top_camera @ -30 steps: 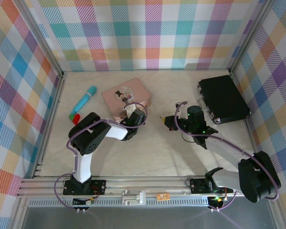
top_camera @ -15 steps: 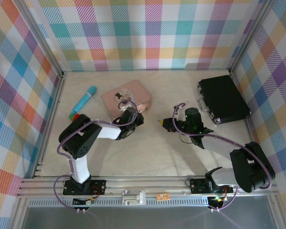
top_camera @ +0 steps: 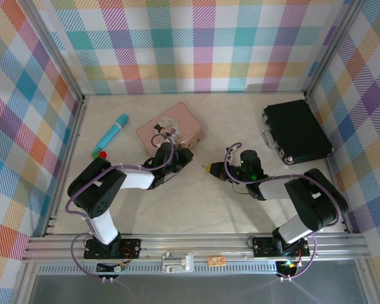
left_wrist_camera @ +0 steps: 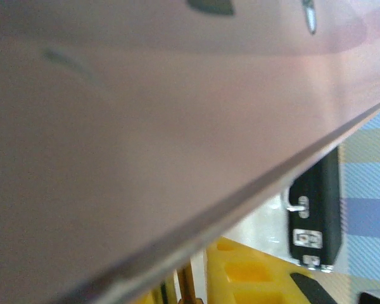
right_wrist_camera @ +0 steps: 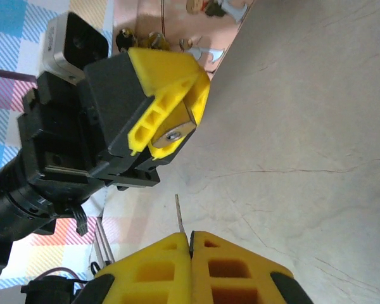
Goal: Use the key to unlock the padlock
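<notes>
The flat pink picture tin (top_camera: 187, 119) lies on the pale table (top_camera: 196, 209) at 12 o'clock from the table's centre. Your left gripper (top_camera: 179, 154) sits at the tin's near rim, at the tin's 6 o'clock. In the left wrist view the tin's pink face looms close over the yellow fingers. I judge this placement is meant to steady the lock end so the key can be aimed at it. Those jaws are nipped on something.

The tiny brass-gold padlock is too small to pick out for sure. My best guess is the brass glint (right_wrist_camera: 156, 39) on the tin's rim, just past the left fingers.

Your right gripper (right_wrist_camera: 190, 239) has its yellow fingers pressed together, pinching the thin dark grey metal key (right_wrist_camera: 178, 215) by one end. The free end points toward the left gripper, near it but apart, which looks like a hold for insertion.

Your left arm has its elbow folded out at 9 o'clock, with the forearm low and reaching toward 2 o'clock. Your right arm is folded tight, with the forearm lying low and pointing at 9 o'clock.
</notes>
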Available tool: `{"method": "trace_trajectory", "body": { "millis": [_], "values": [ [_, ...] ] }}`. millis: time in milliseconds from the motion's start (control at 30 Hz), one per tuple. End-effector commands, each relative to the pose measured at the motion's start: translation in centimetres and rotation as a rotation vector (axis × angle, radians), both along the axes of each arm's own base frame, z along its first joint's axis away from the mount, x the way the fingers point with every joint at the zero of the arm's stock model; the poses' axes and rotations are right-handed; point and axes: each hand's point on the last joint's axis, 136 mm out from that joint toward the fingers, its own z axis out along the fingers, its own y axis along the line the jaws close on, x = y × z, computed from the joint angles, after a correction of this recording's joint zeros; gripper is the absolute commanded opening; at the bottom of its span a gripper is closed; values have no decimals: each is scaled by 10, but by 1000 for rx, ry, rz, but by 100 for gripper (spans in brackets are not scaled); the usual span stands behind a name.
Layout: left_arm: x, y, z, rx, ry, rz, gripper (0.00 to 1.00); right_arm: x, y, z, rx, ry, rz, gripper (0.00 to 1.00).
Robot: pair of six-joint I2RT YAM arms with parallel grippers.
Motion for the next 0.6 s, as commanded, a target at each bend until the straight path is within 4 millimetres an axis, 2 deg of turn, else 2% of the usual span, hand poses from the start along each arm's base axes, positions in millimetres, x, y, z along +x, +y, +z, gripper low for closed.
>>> {"method": "trace_trajectory", "body": {
  "millis": [0, 200, 367, 567],
  "values": [
    [7, -10, 60, -189, -132, -10, 0, 5, 12, 17, 102, -28, 24, 0],
    [6, -10, 63, -209, -138, -12, 0, 12, 28, 20, 173, -31, 51, 0],
    [6, -10, 62, -211, -139, -13, 0, 11, 38, 21, 156, -45, 76, 0],
    [5, -11, 59, -225, -139, -15, 0, 14, 41, 24, 147, -63, 73, 0]
  ]
}}
